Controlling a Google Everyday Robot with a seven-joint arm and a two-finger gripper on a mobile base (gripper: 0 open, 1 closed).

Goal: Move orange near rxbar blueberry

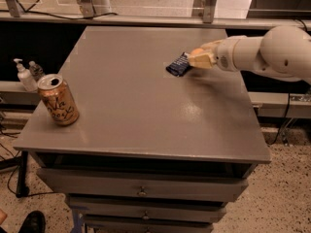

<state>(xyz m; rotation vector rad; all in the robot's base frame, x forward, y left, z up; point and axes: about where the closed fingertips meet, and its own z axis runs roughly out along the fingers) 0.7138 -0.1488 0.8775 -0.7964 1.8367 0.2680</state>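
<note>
The rxbar blueberry [178, 64], a flat navy-blue bar, lies on the grey table [136, 110] at the far right. My gripper [200, 57] reaches in from the right, just beside the bar's right end and low over the table. It is shut on the orange [197, 52], whose yellow-orange top shows between the cream-coloured fingers. The orange sits right next to the bar, almost touching it; whether it rests on the table I cannot tell.
A copper-coloured drink can [58, 100] stands upright near the table's front left edge. Two small bottles [24, 75] stand on a lower shelf to the left of the table. Drawers sit under the tabletop.
</note>
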